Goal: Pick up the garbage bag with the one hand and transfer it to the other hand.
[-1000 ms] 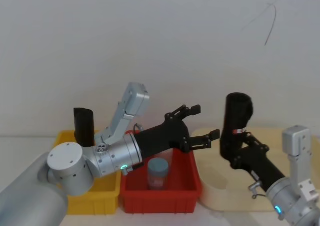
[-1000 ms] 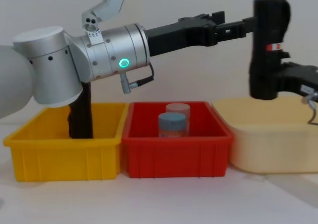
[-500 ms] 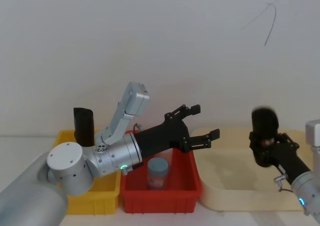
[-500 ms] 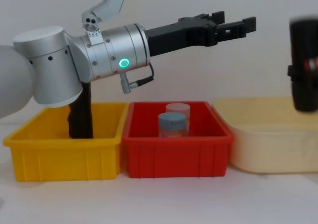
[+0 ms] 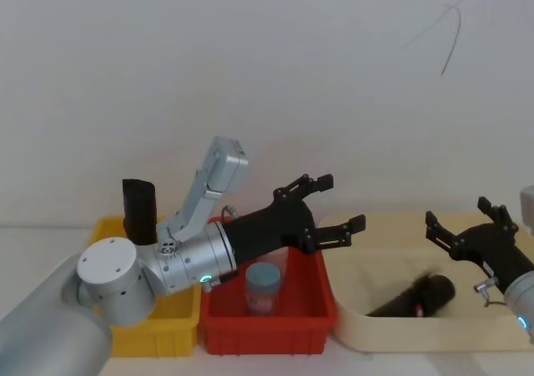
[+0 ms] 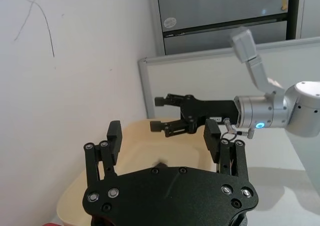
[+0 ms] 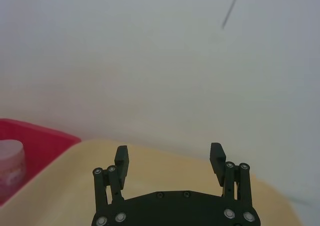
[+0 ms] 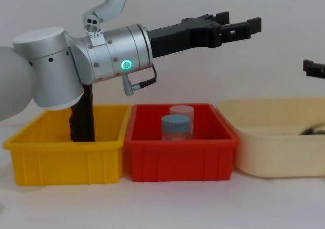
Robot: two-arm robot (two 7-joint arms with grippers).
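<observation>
A: Left gripper (image 5: 340,201)?
B: Fingers spread wide, empty, above the red bin (image 5: 267,326).
A: Right gripper (image 5: 457,213)?
B: Open too, gripping nothing, over the cream tub (image 5: 367,330). The garbage bag (image 5: 421,295) lies on its side inside, just below it, untouched.

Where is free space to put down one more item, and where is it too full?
Free: the left floor of the cream tub, beside the garbage bag, left of the open right gripper; also the white table before the bins. Crowded: the red bin, two jars under the open left gripper; the yellow bin, a black roll beside the left arm.
</observation>
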